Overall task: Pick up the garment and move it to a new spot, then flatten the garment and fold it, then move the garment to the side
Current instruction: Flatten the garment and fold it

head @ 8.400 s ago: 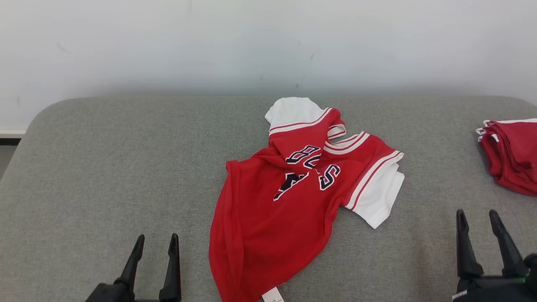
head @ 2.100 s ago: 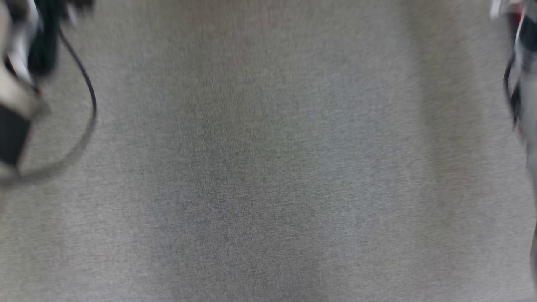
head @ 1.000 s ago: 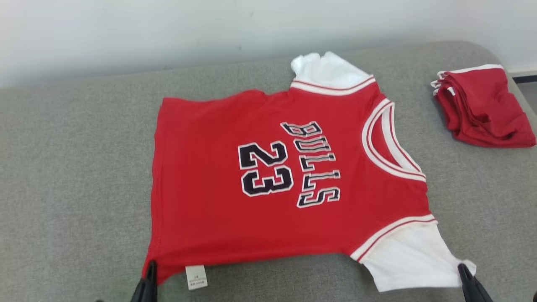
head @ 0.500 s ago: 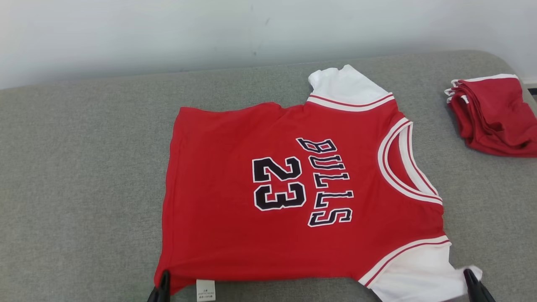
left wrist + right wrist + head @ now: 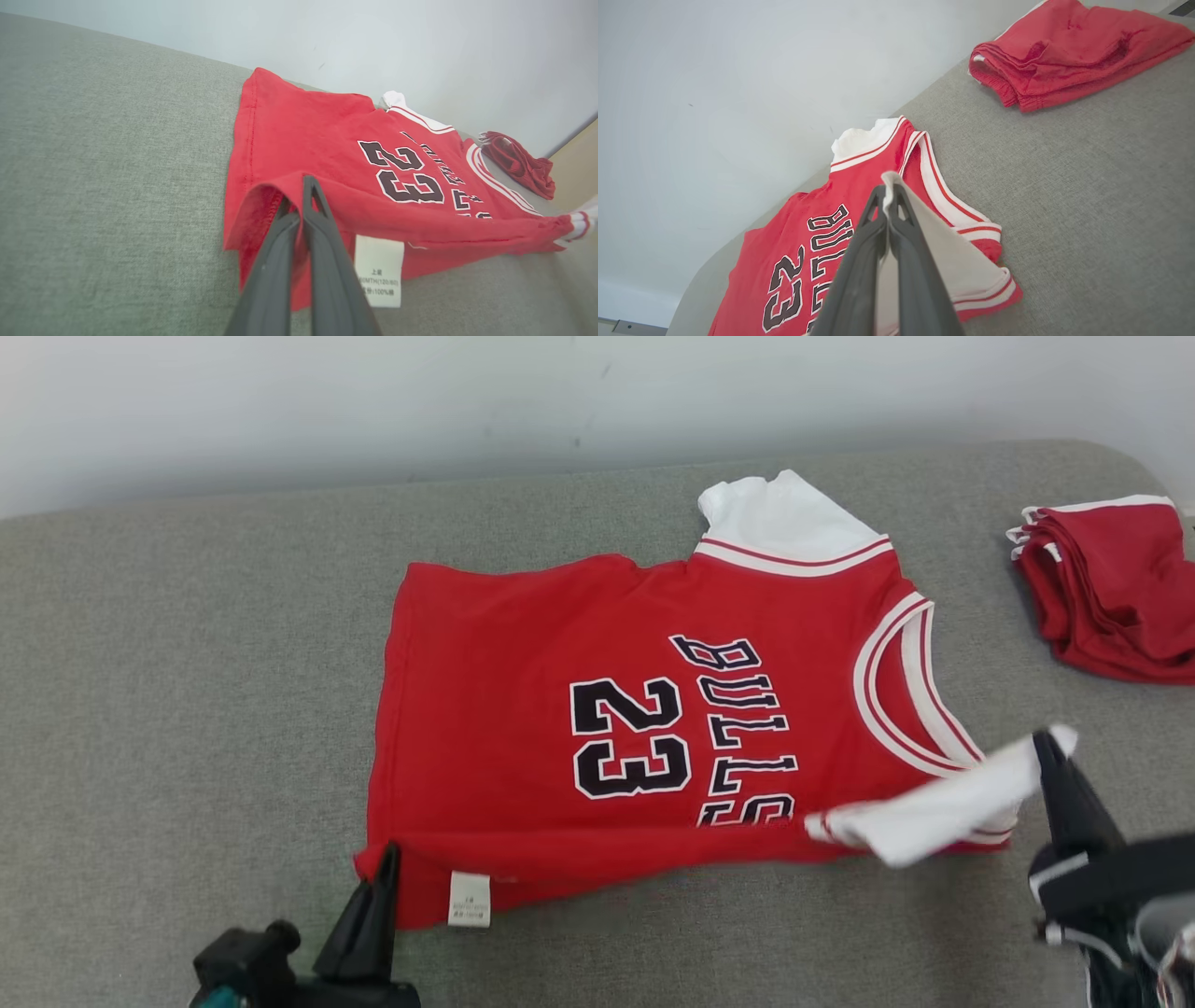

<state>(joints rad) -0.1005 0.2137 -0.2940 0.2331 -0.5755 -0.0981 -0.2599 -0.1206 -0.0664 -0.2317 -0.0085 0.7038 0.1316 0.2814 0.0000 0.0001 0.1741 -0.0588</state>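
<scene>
Head view: the left gripper (image 5: 385,859) has its jaws pressed together on the near hem corner of the red jersey (image 5: 560,644), holding that corner a little above the grey cushion (image 5: 187,709). A white label (image 5: 469,899) hangs just right of them. The right gripper (image 5: 1053,747) pinches the tip of the near white sleeve (image 5: 934,812), which is raised and stretches left from the jaws over the jersey's edge. The rest of the jersey lies flat beyond both grippers, print up. A folded red pile (image 5: 1111,588) sits well beyond the right jaws, apart from the jersey.

Left wrist view: the jaws clamp the curled-over hem, with the label just right of them.

Right wrist view: the jaws nip the sleeve's edge, and its cloth drapes down to their right.
</scene>
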